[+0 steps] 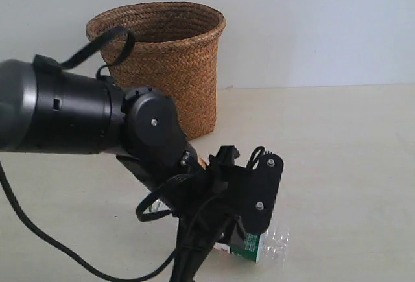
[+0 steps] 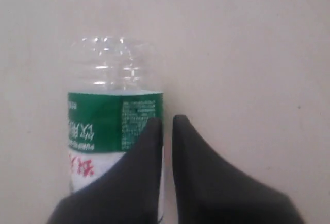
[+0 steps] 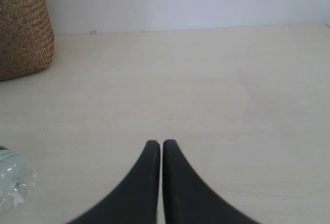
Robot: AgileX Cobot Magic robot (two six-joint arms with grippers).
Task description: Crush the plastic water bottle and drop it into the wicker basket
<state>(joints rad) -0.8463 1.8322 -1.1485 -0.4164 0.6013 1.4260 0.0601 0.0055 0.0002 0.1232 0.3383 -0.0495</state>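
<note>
The plastic water bottle [image 2: 111, 116] lies on its side on the pale table, clear with a green-and-white label and red characters. My left gripper [image 2: 167, 121] hovers right over it, shut, with only a thin slit between the fingers; one finger overlaps the label's edge and the other is over bare table. In the exterior view the bottle [image 1: 262, 244] shows under the left arm's wrist [image 1: 258, 191]. The wicker basket [image 1: 162, 61] stands upright behind. My right gripper [image 3: 161, 143] is shut and empty over bare table, with the bottle's clear end [image 3: 13, 180] off to one side.
The left arm's thick black body [image 1: 71, 110] and its cables fill the near left of the exterior view and hide part of the basket. The basket's wall [image 3: 23, 28] also shows in the right wrist view. A plain wall backs the table.
</note>
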